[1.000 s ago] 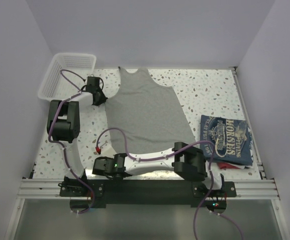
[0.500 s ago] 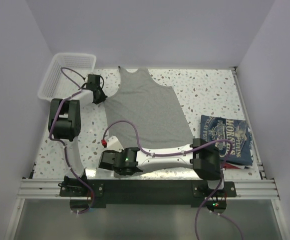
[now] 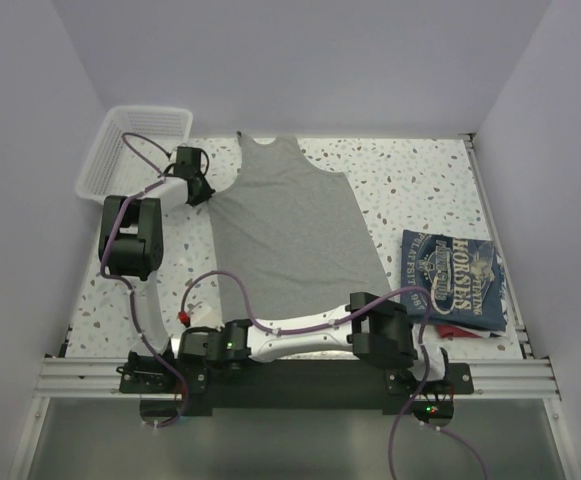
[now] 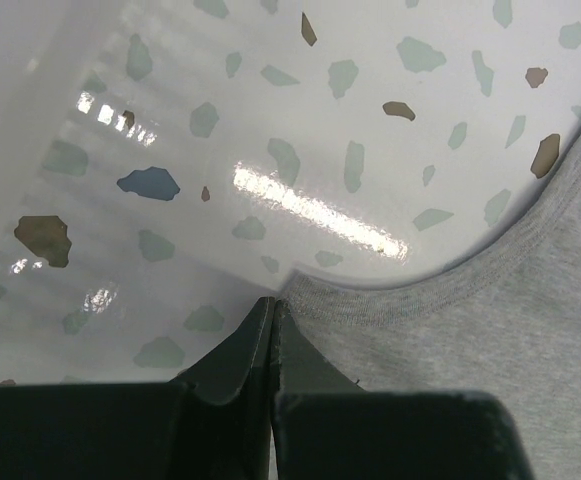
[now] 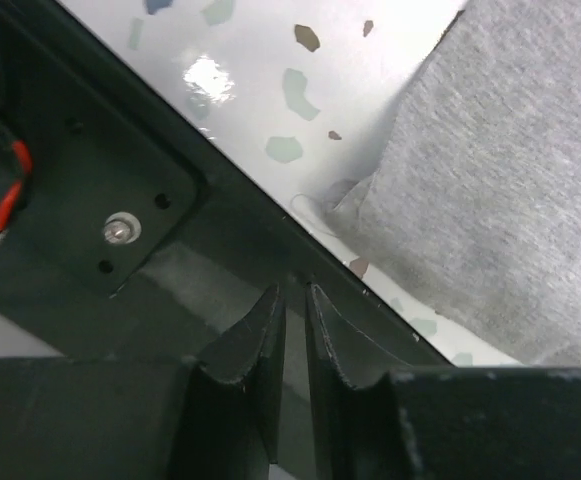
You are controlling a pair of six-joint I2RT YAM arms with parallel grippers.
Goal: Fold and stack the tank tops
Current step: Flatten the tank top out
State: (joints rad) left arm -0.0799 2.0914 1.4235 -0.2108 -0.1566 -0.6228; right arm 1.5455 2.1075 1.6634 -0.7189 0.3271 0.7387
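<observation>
Now, step: you are squaring up the grey top (image 3: pixel 290 235) for its first fold; judging by how flat it lies, no fold has been made yet
Grey top: spread open in the middle of the table (image 3: pixel 410 180), neck at the far side, hem toward the arm bases
Left gripper (image 4: pixel 272 315): fingers pressed together at the edge of the left armhole; the cloth is drawn to a point there, so it seems to be pinching the grey top
Right gripper (image 5: pixel 292 300): reached across to the near left corner of the hem, fingers all but together with nothing between them; the corner (slightly curled) lies just beside the tips, not touching
Stack: the navy top (image 3: pixel 457 280) sits folded by the right edge on the red top (image 3: pixel 462 331), well apart from the grey top
Next move: you need to part the right fingers and take that hem corner, both layers, so the whole left side is held; then carry it over toward the right with the edge taut
Watch: the right gripper hangs over the black rail (image 5: pixel 120 210) at the table's near edge, so come in low and onto the cloth, not the rail
</observation>
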